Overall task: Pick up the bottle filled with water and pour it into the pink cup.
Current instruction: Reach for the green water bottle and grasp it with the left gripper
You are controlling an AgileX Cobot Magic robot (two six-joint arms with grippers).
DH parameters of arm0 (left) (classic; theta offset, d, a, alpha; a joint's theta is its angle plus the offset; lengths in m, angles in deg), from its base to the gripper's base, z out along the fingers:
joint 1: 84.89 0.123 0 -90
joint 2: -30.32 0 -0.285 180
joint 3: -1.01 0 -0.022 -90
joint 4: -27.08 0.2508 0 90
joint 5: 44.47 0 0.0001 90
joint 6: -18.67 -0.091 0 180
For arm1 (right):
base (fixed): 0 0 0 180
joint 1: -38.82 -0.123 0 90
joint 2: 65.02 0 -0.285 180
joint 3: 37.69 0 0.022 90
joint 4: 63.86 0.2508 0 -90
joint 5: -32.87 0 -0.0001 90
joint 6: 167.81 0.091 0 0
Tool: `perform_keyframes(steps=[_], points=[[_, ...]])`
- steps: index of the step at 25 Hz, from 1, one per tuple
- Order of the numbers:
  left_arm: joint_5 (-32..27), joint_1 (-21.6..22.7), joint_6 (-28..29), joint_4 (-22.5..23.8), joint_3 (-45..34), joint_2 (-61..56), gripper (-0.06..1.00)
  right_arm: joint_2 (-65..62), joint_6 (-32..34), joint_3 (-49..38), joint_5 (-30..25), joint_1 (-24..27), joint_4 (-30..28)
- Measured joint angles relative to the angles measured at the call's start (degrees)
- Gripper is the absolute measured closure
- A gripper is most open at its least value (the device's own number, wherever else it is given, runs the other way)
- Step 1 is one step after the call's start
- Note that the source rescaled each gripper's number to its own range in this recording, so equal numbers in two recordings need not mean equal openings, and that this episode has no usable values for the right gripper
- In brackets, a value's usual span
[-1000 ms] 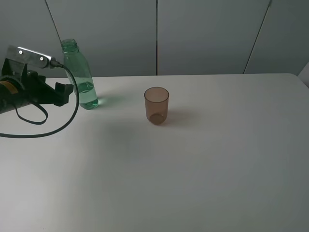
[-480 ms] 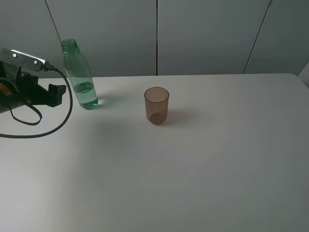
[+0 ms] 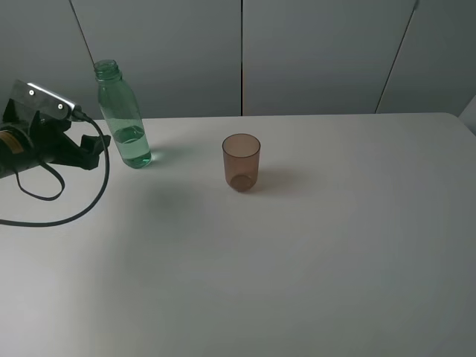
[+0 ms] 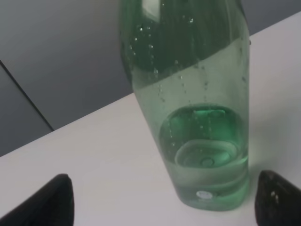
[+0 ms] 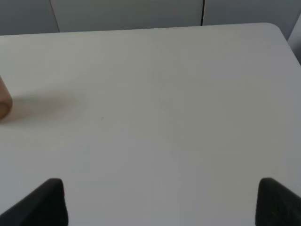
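The bottle (image 3: 123, 115), green, see-through and uncapped, stands upright at the table's far left with water in its lower part. My left gripper (image 3: 98, 151) hovers just left of its base, open, not touching it. In the left wrist view the bottle (image 4: 193, 108) fills the middle, and the left gripper (image 4: 164, 205) has one fingertip (image 4: 51, 202) at each side in front of it. The pink cup (image 3: 241, 162) stands upright near the table's middle, to the right of the bottle. My right gripper (image 5: 162, 205) is open over bare table, with the cup's edge (image 5: 3, 101) just in frame.
The white table (image 3: 297, 260) ends at a grey panelled wall (image 3: 312, 52) just behind the bottle. A black cable (image 3: 67, 216) loops down from the left arm onto the table. The right arm does not show in the exterior high view.
My left gripper drew back a little to the left, then came right again toward the bottle's base and tilted. Its jaws stayed open. Bottle and cup have not moved.
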Motion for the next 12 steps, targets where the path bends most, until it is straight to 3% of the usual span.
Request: perform_keyframes(steps=[12], points=[[3.4,0.0,4.4,2.5,7.4,8.7,-0.01,0.0,0.0,0.0,0.0,0.0,0.0]])
